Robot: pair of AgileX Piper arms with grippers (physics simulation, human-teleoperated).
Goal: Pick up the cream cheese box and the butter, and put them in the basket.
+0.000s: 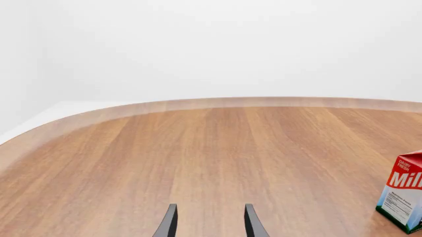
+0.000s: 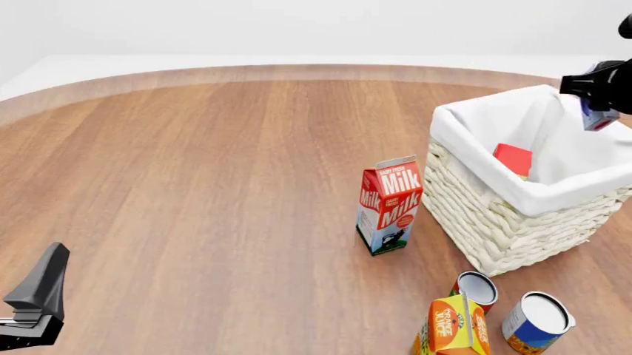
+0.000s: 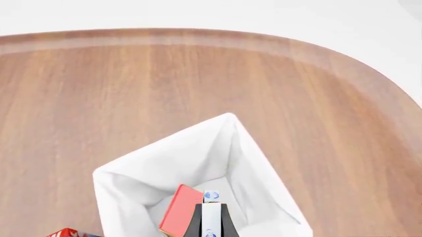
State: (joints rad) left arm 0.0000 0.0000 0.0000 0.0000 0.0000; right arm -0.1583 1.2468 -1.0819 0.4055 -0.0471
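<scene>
Front view: the basket (image 2: pixel 523 214) stands on the table (image 2: pixel 197 163) at the right, its white cloth lining folded over the rim. The butter (image 2: pixel 513 159) lies inside it, leaning against the lining at a tilt, with only a red face showing. The right gripper (image 2: pixel 599 103) hangs over the basket's far right corner, closed on the cream cheese box (image 2: pixel 597 117), whose white and pale-blue end pokes out below the black fingers. The box is above the basket's opening, not yet resting on anything inside.

Just left of the basket, a milk carton (image 2: pixel 389 204) stands upright, near the wicker wall but apart from it. Nearer the camera, in front of the basket, are an orange juice carton (image 2: pixel 452 327) and two cans, one with a red side (image 2: pixel 477 288) and one with a blue and orange label (image 2: pixel 535 322).

The left gripper (image 2: pixel 35 299) sits at the near left corner, well apart from everything else.

In the left wrist view, the left gripper (image 1: pixel 209 222) has its two dark fingers parted with only bare table between them; it holds nothing. The milk carton (image 1: pixel 402 197) shows at the frame's edge.

In the right wrist view, the right gripper (image 3: pixel 212 222) pinches the cream cheese box (image 3: pixel 212 212) between its fingers, directly over the lined basket (image 3: pixel 132 182), with the butter (image 3: pixel 180 210) just beside it down inside.
</scene>
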